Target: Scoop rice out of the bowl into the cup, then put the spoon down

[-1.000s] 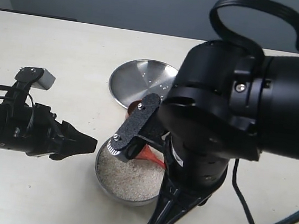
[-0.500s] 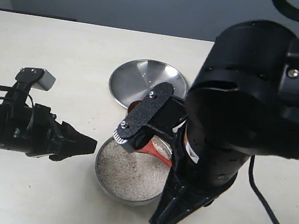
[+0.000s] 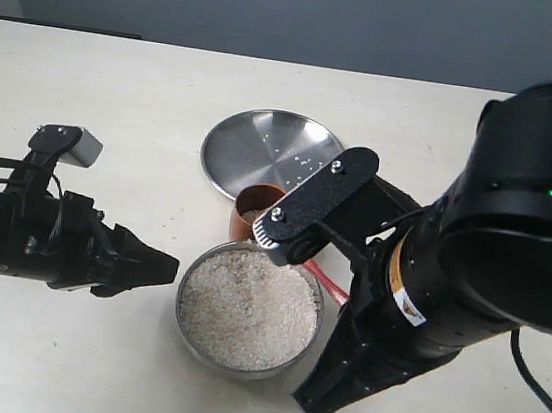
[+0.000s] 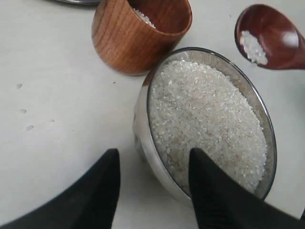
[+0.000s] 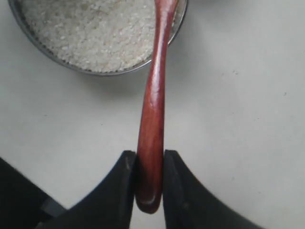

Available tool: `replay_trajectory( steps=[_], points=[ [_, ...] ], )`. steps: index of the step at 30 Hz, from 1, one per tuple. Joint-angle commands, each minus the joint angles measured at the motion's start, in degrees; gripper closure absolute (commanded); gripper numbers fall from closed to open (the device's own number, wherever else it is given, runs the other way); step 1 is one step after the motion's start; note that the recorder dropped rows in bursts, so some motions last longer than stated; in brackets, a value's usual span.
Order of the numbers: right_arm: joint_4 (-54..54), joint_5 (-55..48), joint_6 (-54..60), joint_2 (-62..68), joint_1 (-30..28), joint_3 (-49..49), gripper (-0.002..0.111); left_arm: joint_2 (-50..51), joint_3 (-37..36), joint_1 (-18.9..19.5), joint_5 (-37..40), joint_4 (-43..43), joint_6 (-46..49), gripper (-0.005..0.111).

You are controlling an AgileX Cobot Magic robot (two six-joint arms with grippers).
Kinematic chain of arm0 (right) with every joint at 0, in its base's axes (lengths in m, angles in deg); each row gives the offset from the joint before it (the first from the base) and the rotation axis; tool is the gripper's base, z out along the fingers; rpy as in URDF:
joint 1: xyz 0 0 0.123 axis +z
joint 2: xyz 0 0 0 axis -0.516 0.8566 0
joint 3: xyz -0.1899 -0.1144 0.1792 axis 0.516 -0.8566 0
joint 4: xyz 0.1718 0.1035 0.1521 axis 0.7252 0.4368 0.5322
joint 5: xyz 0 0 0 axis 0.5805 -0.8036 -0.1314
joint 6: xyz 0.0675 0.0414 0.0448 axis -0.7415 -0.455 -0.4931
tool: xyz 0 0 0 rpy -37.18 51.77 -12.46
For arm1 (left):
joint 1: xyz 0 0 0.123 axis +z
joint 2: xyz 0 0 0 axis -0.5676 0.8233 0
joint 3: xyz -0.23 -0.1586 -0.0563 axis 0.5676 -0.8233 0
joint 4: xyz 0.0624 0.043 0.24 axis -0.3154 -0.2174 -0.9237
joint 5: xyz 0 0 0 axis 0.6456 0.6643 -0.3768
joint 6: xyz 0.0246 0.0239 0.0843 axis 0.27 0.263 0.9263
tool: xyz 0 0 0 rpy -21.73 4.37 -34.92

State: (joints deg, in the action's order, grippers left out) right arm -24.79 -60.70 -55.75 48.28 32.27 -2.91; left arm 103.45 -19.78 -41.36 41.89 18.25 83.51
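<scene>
Behind the right arm (image 3: 467,290) — spoon (image 3: 332,284) and cup (image 3: 244,219), each partly hidden.

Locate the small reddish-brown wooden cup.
Exterior view, centre: the cup stands between the flat round steel plate and the shiny steel bowl of rice.

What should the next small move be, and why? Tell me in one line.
Probably carry the spoon sideways until its head is over the cup, then tip it. The right gripper is clamped on the handle. The head holds a little rice and sits near the rim of the bowl, not yet above the cup's mouth.
</scene>
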Motion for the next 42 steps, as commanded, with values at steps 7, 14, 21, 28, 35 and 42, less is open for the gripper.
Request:
replay_trajectory(
  steps=[7, 14, 21, 28, 35, 42],
  points=[
    [-3.27, 4.8, -1.27, -0.49, -6.21, -0.33, 0.109, 0.09, -0.21, -0.21, 0.58, -0.03, -0.03, 0.062],
    [-3.12, 9.31, 0.66, -0.23, -10.05, -0.33, 0.109, 0.09, -0.21, -0.21, 0.58, 0.09, -0.03, 0.062],
    [-3.66, 11.67, 1.64, 3.46, -10.05, -0.33, 0.109, 0.09, -0.21, -0.21, 0.3, 0.09, -0.03, 0.062],
    [-7.82, 11.3, 1.49, 7.49, -10.05, -0.33, 0.109, 0.09, -0.21, -0.21, 0.16, 0.09, -0.03, 0.062],
    [-10.17, 11.14, 1.49, 9.8, -10.05, -0.33, 0.109, 0.09, -0.21, -0.21, 0.16, 0.34, -0.03, 0.062],
    [-12.72, 11.51, 1.64, 10.45, -10.05, -0.09, 0.109, 0.09, -0.21, -0.21, -0.5, 0.33, -0.03, 0.062]
  ],
)
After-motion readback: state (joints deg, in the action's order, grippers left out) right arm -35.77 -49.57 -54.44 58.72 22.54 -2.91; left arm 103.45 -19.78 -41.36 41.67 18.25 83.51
